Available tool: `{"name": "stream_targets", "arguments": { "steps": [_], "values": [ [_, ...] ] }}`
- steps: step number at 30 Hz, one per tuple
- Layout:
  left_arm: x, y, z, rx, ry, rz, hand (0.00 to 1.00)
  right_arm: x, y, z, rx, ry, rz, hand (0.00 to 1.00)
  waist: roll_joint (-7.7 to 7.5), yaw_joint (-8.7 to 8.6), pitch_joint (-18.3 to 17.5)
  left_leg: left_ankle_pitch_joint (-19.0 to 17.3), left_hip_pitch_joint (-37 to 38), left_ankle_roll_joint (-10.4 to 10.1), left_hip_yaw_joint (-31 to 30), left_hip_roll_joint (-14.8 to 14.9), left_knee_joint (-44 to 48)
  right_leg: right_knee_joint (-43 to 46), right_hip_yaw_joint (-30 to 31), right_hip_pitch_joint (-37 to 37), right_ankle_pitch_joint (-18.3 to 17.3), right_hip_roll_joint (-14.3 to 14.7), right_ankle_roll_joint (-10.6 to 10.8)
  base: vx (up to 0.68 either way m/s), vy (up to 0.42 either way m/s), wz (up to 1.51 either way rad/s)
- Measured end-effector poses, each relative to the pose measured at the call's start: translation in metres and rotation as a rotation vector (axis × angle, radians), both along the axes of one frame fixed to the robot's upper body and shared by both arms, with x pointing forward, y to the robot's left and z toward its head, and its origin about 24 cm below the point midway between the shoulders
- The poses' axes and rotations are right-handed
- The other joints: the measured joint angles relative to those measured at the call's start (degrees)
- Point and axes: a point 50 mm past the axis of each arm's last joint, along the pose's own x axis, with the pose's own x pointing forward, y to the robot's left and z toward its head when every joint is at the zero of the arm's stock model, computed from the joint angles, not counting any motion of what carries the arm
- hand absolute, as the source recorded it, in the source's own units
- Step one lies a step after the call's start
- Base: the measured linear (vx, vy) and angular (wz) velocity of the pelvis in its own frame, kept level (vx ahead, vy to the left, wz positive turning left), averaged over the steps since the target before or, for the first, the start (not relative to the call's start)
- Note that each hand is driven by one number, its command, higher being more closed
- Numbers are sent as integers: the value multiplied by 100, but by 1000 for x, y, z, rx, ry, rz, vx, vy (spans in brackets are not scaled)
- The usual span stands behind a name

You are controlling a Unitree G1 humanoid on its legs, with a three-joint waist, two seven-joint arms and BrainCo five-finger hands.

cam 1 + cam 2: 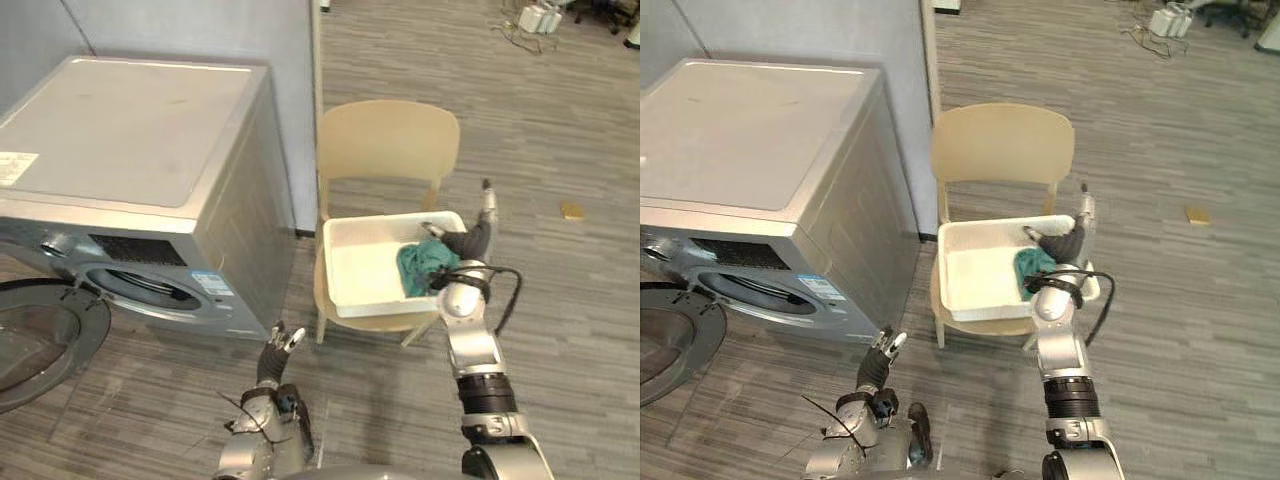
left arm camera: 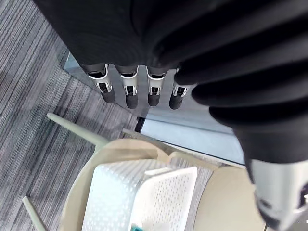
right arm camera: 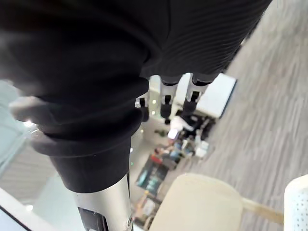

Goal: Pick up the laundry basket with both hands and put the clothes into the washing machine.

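A white laundry basket (image 1: pixel 360 275) sits on the seat of a beige chair (image 1: pixel 388 140), with a teal cloth (image 1: pixel 425 265) in its right end. My right hand (image 1: pixel 478 232) is raised over the basket's right rim, fingers straight and pointing forward, holding nothing. My left hand (image 1: pixel 276 352) hangs low in front of the chair, to the basket's lower left, fingers straight and empty. In the left wrist view the basket (image 2: pixel 144 197) lies well past the fingers (image 2: pixel 129 91). The grey washing machine (image 1: pixel 130 190) stands at left, its round door (image 1: pixel 45 335) swung open.
A grey partition wall (image 1: pixel 250 30) stands behind the machine. Wood-grain floor spreads to the right, with a small yellow object (image 1: pixel 571 211) on it and white items with cables (image 1: pixel 535 20) at the far back.
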Motion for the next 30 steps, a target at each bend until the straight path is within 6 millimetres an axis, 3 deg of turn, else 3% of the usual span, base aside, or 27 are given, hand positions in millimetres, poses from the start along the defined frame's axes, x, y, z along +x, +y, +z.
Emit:
{"name": "stream_targets", "arguments": {
  "steps": [1, 3, 5, 7, 9, 10, 11, 12, 13, 14, 16, 20, 23, 25, 30],
  "values": [
    [-2, 3, -1, 10, 7, -17, 0, 0, -8, -5, -4, 38, -19, 0, -24, -5, -5, -117, 173, 98, -68, -102, 17, 1419, 29, -450, 58, -448, -126, 189, 201, 31],
    [-5, 14, -3, 55, 18, -29, 0, 1, -11, -10, -1, 80, -13, 0, -33, -106, -9, -161, 313, 165, -198, -152, 37, 2558, 160, -888, -40, -702, -233, 215, 143, 58],
    [-4, 24, -1, 88, 11, -24, 0, 1, -13, -16, 1, 121, 0, 0, -47, -110, -16, -160, 547, 164, -337, -190, -169, 2568, 161, -1044, -90, -698, -163, 205, 86, 51],
    [-6, 27, 1, 98, -1, -31, 0, -1, -18, -20, -17, 152, 16, 0, -95, -104, -44, -159, 578, 162, -469, -243, -239, 1936, 75, -1128, -91, -689, -162, 141, -11, 47],
    [-5, 25, 3, 90, -8, -41, 0, -4, -25, -25, -44, 196, 24, 0, -114, -108, -57, -161, 446, 125, -610, -244, -206, 817, -50, -1191, -58, -683, -178, 97, -93, 40],
    [-5, 25, 2, 88, -6, -47, 0, -6, -28, -29, -39, 225, 26, 0, -150, -111, -62, -187, 341, 34, -650, -220, -137, 48, -57, -1198, 124, -671, -280, 66, -140, 18],
    [-6, 26, 2, 88, -1, -50, 0, -6, -29, -34, -33, 254, 30, 0, -226, -96, -68, -240, 266, -70, -665, -210, -40, -505, -59, -1165, 466, -650, -334, 71, -239, 16],
    [-6, 29, 1, 91, 3, -46, 0, -8, -29, -42, -26, 296, 42, 0, -359, -93, -45, -355, 184, -244, -719, -179, 173, -944, -43, -1050, 1225, -598, -78, 45, -228, 8],
    [-6, 30, 0, 93, 13, -40, 0, -10, -32, -47, -28, 321, 44, 0, -303, -71, -53, -403, 133, -326, -784, -47, 270, -1028, -82, -998, 1276, -492, 4, 49, -289, -1],
    [-9, 30, -1, 87, 18, -33, 0, -13, -32, -55, -22, 356, 49, 0, -281, -49, -71, -401, 107, -414, -819, 139, 290, -1216, -112, -930, 1315, -252, -58, 38, -264, -19],
    [-11, 30, -2, 84, 26, -32, 0, -15, -36, -65, -10, 408, 52, 0, -383, 26, -83, -257, 51, -664, -869, 414, 72, -1742, -153, -896, 1472, 200, -262, 48, -282, -30],
    [-11, 28, -3, 61, 26, -48, 0, -12, -54, -84, 13, 511, 26, 0, -513, 62, -43, 39, -62, -896, -937, 560, -374, -2209, -254, -975, 1648, 545, -427, 29, -175, -3],
    [-2, 25, 2, 44, -2, -55, 0, 16, -62, -71, 19, 523, 32, 0, -506, 80, 234, 326, -320, -952, -956, 601, -573, -2335, -297, -1272, 1779, 660, -547, -6, -68, -1],
    [12, 22, 10, 29, -47, -64, 0, 42, -61, -44, -24, 488, 78, 0, -511, 129, 613, 518, -508, -979, -971, 600, -747, -2512, -307, -1468, 1943, 729, -574, -73, -26, 1],
    [38, 16, 28, 20, -139, -84, 0, 67, -53, -21, -54, 483, 152, 0, -496, 231, 1167, 815, -815, -948, -1045, 517, -1024, -2678, -328, -1779, 2117, 732, -499, -53, 37, 7]
  ]
}}
